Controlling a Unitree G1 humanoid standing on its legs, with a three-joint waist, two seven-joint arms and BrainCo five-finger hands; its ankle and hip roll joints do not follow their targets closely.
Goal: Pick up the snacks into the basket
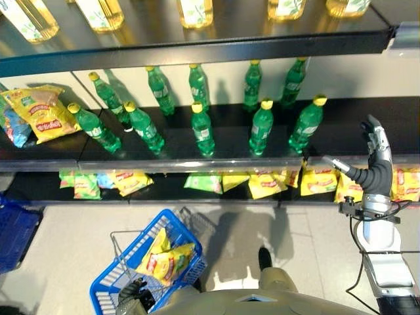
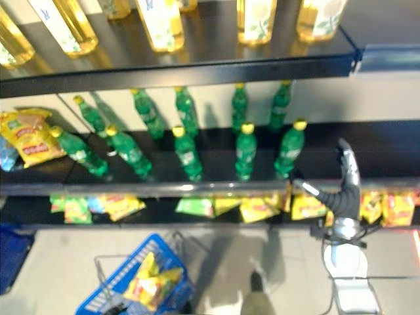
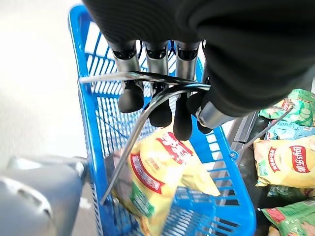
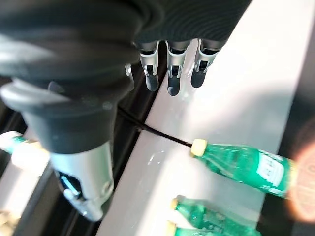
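Yellow snacks (image 3: 162, 172) in basket (image 3: 231, 196) under left hand (image 3: 157, 93)

Bright overhead glare; perhaps slight blur

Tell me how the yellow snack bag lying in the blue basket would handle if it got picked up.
The yellow snack bag looks puffed and creased, so it is probably light and would likely crumple under a squeeze. Its glossy film may be slippery. It leans loosely in the blue basket, so it would probably flop when lifted.
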